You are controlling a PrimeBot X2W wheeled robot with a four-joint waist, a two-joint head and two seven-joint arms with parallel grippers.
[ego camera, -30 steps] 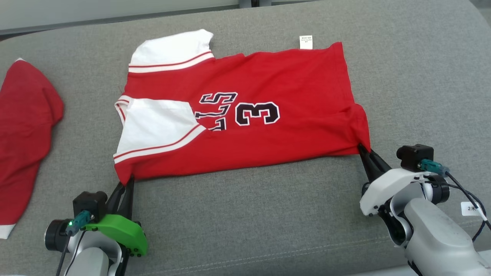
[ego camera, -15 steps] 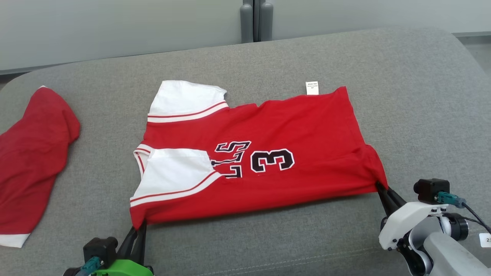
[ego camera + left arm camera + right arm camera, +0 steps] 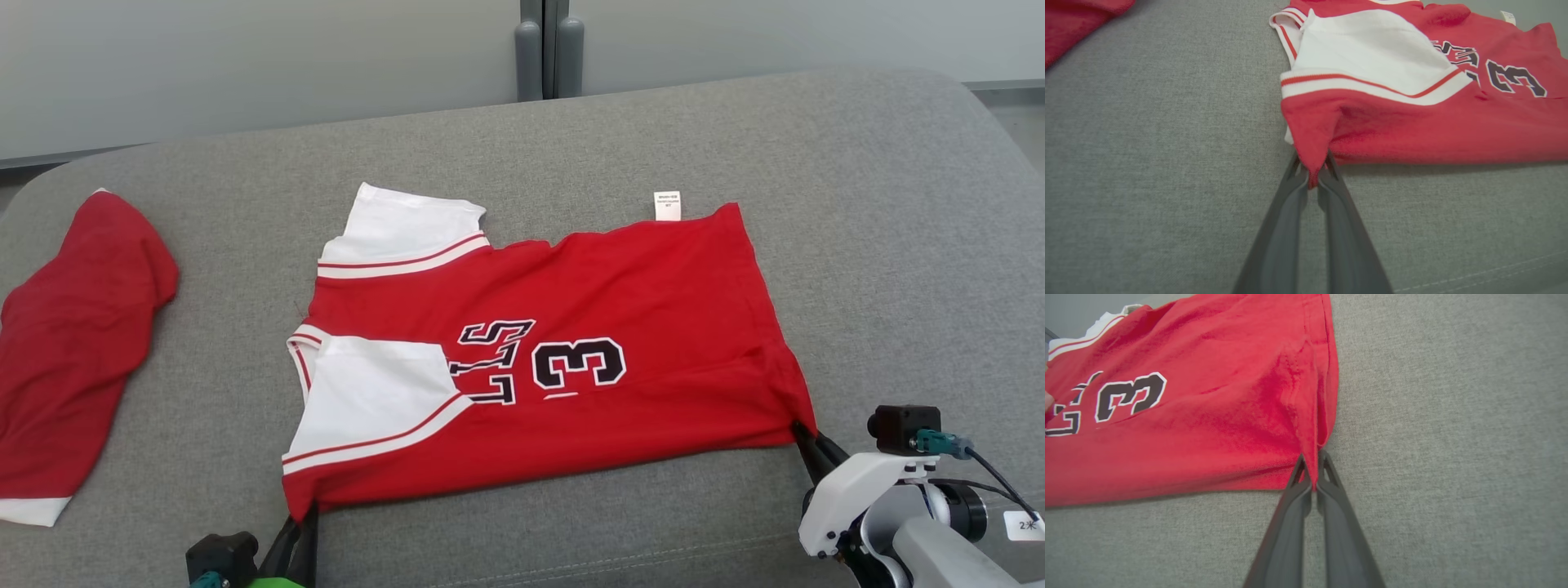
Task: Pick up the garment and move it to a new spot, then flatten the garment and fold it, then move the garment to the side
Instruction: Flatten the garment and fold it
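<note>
Camera tilted up | red jersey (image 3: pixel 620 294) folded, number 3 showing | left claw (image 3: pixel 1312 173), right claw (image 3: pixel 1312 471) clamped on near corners

I have left gripper (image 3: pixel 1312 174) clamped on garment (image 3: pixel 653 286) near-left corner, right gripper (image 3: pixel 1312 473) clamped on near-right corner.

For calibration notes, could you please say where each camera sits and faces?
Head view: on the head, facing forward and down at the jersey on the grey cushion; left gripper and right gripper at the bottom.
Left wrist view: on the left wrist, facing along its fingers, shut on the jersey's sleeve-side corner.
Right wrist view: likewise on the right, shut on the hem corner.
Wrist views share the number 3.
</note>
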